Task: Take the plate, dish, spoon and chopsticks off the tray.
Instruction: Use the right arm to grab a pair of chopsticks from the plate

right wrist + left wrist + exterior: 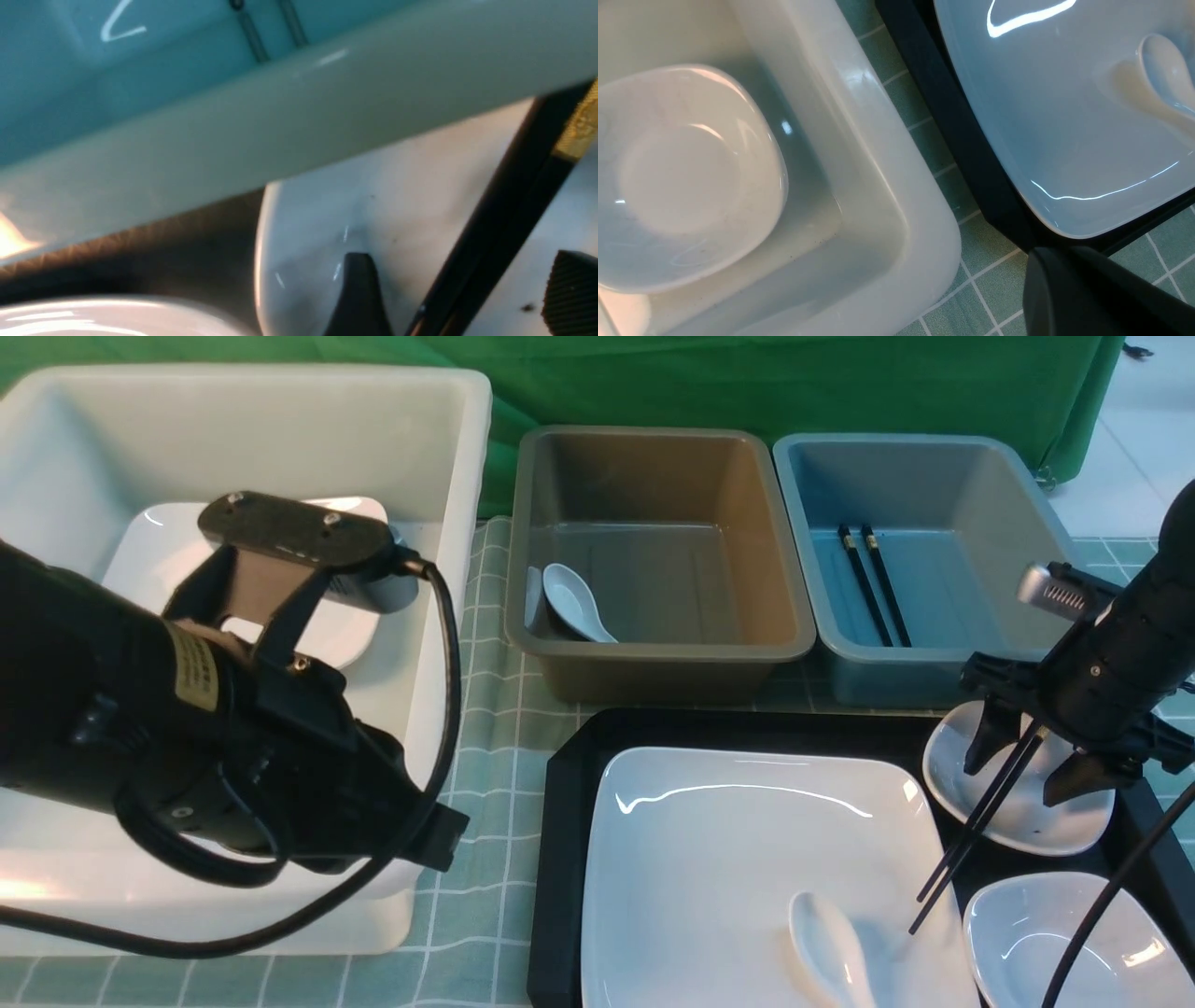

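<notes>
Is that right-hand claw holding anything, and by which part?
Nothing is clamped: the right gripper is open, straddling the chopsticks near their gold-banded ends.

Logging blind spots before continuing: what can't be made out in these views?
Left gripper: front view, its own arm hides the jaws; open or shut unknown.
Spoon on the plate, handle: front view, cut off by bottom edge.
Nearest dish: front view, cut by the frame corner.

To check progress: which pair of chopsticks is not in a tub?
The slanting pair between the right gripper's fingers, over the tray; the other pair lies flat in the blue tub.
</notes>
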You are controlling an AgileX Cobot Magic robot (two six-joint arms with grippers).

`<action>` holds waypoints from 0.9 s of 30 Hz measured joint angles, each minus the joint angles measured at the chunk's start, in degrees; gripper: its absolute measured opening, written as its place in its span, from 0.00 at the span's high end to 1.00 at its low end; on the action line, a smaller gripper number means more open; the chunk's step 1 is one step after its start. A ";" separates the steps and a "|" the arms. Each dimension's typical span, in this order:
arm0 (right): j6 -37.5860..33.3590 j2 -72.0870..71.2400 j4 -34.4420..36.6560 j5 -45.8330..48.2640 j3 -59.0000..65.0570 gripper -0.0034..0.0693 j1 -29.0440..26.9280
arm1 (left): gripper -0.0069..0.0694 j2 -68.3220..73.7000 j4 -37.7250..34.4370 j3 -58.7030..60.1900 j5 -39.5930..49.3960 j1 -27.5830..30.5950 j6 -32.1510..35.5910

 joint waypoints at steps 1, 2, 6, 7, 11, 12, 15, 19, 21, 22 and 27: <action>0.01 0.15 0.00 -0.06 0.00 0.27 0.08 | 0.90 0.00 0.00 0.00 0.00 0.00 0.00; 0.07 0.29 0.06 -0.07 0.00 0.29 0.08 | 0.90 0.00 0.00 0.00 0.00 0.00 0.00; 0.18 0.68 0.06 -0.13 0.00 0.42 0.08 | 0.90 0.00 0.00 0.00 0.00 0.00 -0.02; 0.18 0.74 0.06 -0.13 0.00 0.46 0.08 | 0.90 0.00 0.00 0.00 0.00 0.00 -0.02; 0.48 0.74 0.06 0.26 0.00 0.65 0.08 | 0.90 0.00 0.00 0.00 0.00 0.00 -0.02; 0.82 0.74 0.06 0.83 0.00 0.68 0.08 | 0.90 0.00 0.00 0.00 0.00 0.00 -0.02; 1.33 0.74 0.38 2.87 0.00 0.76 0.08 | 0.90 0.00 0.00 0.00 0.00 0.00 -0.02; 2.30 0.74 0.28 3.07 0.00 0.75 0.08 | 0.90 0.00 0.00 0.00 0.00 0.00 -0.02; 2.84 0.74 0.36 3.02 0.00 0.75 0.08 | 0.90 0.00 0.00 0.00 0.00 0.00 -0.02; 2.94 0.74 0.59 3.02 0.00 0.75 0.08 | 0.90 0.00 0.00 0.00 0.00 0.00 -0.02; 2.99 0.74 1.76 3.13 0.00 0.75 0.21 | 0.90 0.00 0.00 0.00 0.00 0.00 -0.02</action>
